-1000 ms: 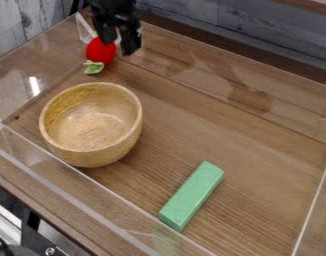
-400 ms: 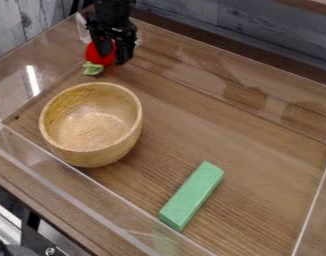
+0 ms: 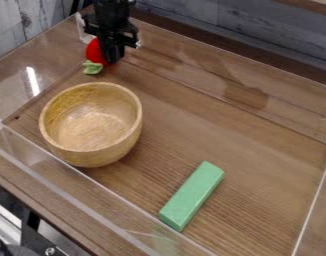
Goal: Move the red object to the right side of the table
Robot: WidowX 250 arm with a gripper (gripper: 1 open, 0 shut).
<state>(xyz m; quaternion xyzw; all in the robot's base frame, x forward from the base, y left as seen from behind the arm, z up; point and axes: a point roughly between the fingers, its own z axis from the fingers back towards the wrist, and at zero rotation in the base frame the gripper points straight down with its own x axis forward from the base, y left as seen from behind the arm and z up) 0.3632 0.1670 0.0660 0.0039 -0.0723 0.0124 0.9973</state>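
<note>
The black hand (image 3: 115,50) points straight down over the far left corner of the bench (image 3: 246,120), clenched against the red object (image 3: 95,48); whether it truly grips cannot be told. The small round fruit rests on the wood-grain beyond a smooth wooden bowl (image 3: 91,122).

Only the lower end of the arm (image 3: 110,12) shows, at the far left of the scene. It is a matte black, blocky housing with squared edges, narrowing downward into two slim black jaws. Any screws, cables or markings are too small to tell.
</note>
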